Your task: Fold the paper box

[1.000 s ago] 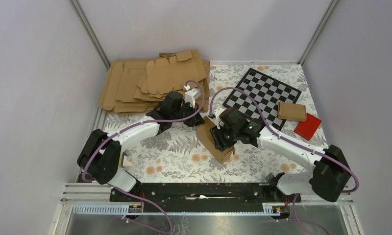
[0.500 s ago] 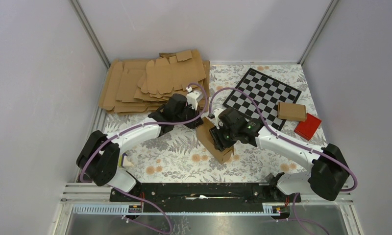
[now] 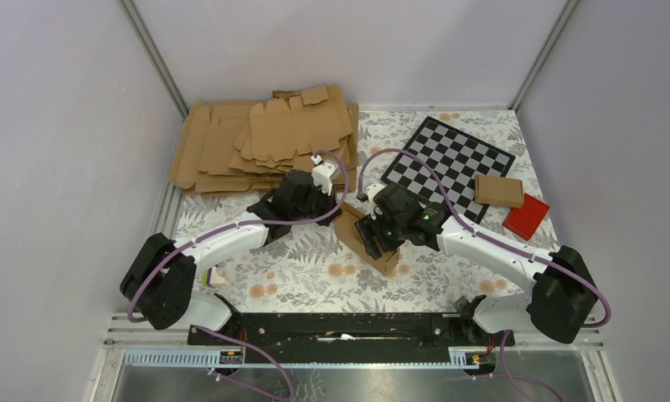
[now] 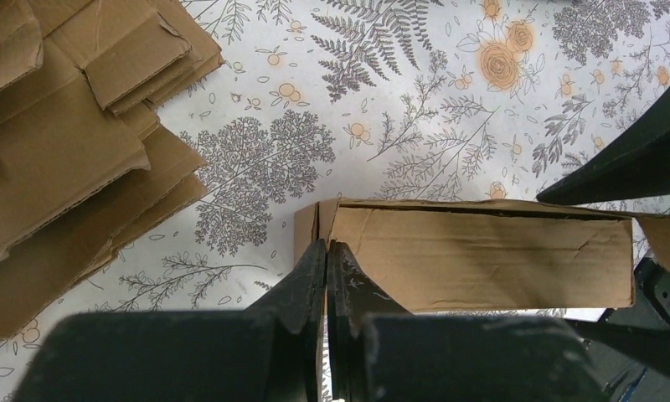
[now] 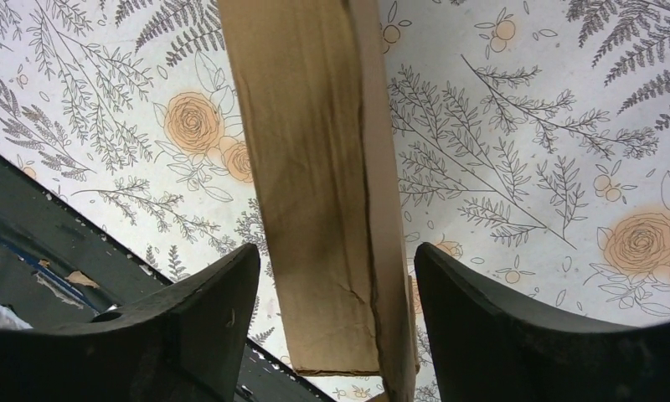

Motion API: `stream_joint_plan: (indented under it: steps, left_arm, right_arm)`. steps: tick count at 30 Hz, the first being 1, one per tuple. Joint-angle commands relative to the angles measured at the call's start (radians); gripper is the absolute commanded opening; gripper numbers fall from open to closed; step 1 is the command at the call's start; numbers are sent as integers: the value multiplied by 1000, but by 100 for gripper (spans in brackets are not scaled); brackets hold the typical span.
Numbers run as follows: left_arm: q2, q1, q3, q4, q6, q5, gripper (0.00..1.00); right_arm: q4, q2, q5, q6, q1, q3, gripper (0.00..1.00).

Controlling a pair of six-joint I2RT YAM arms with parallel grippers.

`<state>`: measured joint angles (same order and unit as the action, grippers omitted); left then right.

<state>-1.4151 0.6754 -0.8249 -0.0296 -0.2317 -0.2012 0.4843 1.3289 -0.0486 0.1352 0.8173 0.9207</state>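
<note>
The paper box (image 3: pixel 355 228) is a slim brown carton lying slantwise on the floral cloth in the middle. My left gripper (image 3: pixel 338 203) is shut, with its tips (image 4: pixel 326 245) against the small end flap at the far end of the box (image 4: pixel 482 255). Whether any card is pinched between the tips does not show. My right gripper (image 3: pixel 375 240) is open and straddles the near half of the box (image 5: pixel 315 167). Its fingers (image 5: pixel 206 293) stand on either side, with a gap to the card on both sides.
A thick stack of flat brown card sheets (image 3: pixel 256 142) fills the back left, close behind the left gripper. A checkerboard (image 3: pixel 449 159) lies at the back right, with a small folded brown box (image 3: pixel 497 190) and a red block (image 3: pixel 526 216) beside it. Walls close in three sides.
The right gripper has opened wider and let go of the box. The left gripper has stayed shut at the box's far end.
</note>
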Motion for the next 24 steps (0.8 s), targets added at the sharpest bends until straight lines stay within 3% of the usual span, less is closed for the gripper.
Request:
stream_joint_plan:
  steps: [1, 15, 24]
  left_arm:
    - [48, 13, 50, -47, 27, 30, 0]
    - [82, 52, 158, -140, 37, 47, 0]
    - [64, 59, 161, -153, 45, 61, 0]
  right_arm:
    - [-11, -35, 44, -7, 7, 1, 73]
    - [-12, -31, 103, 17, 6, -8, 83]
    - [8, -36, 168, 58, -1, 7, 97]
